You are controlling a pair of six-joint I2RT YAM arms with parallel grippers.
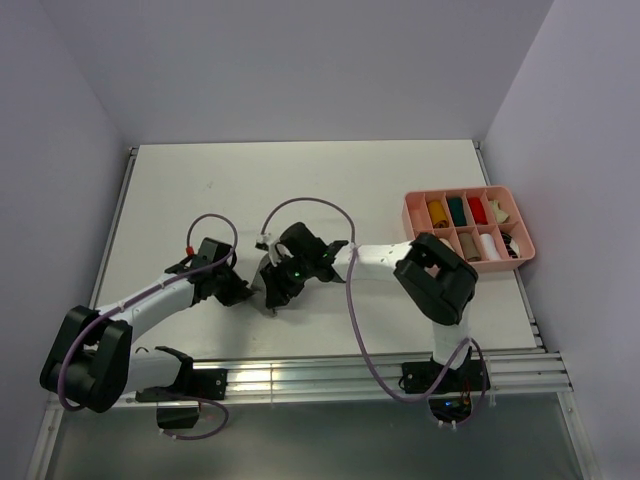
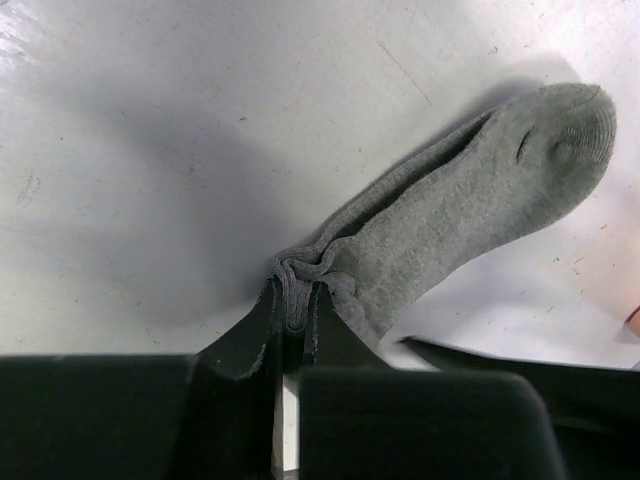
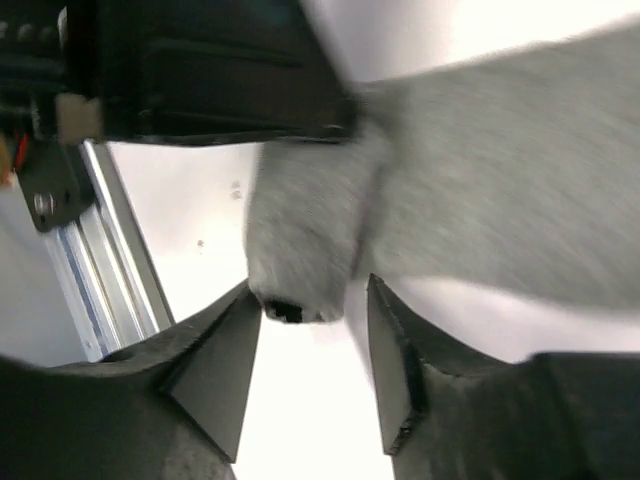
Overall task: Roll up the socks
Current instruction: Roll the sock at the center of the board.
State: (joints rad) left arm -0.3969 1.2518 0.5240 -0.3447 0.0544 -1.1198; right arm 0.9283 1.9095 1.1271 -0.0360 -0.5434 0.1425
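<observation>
L fingers (image 2: 248, 340) pinch grey sock (image 2: 470, 200); fold at parted R fingers (image 3: 215, 370)

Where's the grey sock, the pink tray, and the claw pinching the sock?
grey sock (image 2: 470, 200), left wrist view, middle of its foot part.
pink tray (image 1: 460, 192), top view, its far rim.
left gripper (image 2: 297, 300), left wrist view, between its fingertips, at the sock's bunched end.

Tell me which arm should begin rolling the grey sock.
Left, probably. The left gripper is shut on the grey sock at its bunched end, ready to turn it over. The right gripper stands open by the sock, gripping nothing.
</observation>
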